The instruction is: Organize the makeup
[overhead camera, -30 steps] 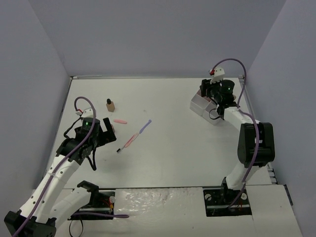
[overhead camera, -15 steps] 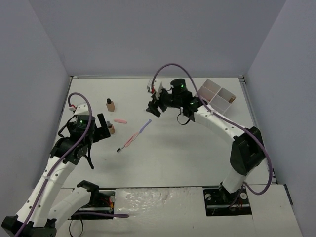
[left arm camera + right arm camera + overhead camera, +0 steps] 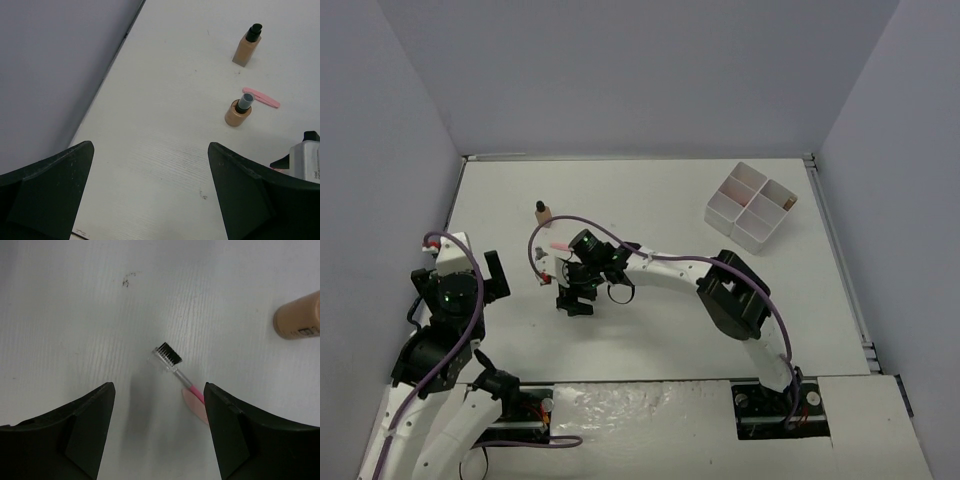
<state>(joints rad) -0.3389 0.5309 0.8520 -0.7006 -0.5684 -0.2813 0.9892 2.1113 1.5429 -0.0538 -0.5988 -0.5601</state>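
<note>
My right gripper hangs low over the white surface, its fingers spread apart and holding nothing. Between them lies a small brush, with black bristles in a clear head and a pink handle running toward the lower right. A tan bottle shows at the right edge of that wrist view, apart from the brush. My right arm reaches across to the left half of the surface, well away from the white four-compartment tray in the far right corner.

My left gripper is also wide apart and empty, near the left wall. Ahead of it stand two bottles, the tan one among them. A square bottle with a black cap is farther off. A round bottle with a grey-and-black top is nearer. A flat pink stick lies just beside the round bottle, on its far right side.
</note>
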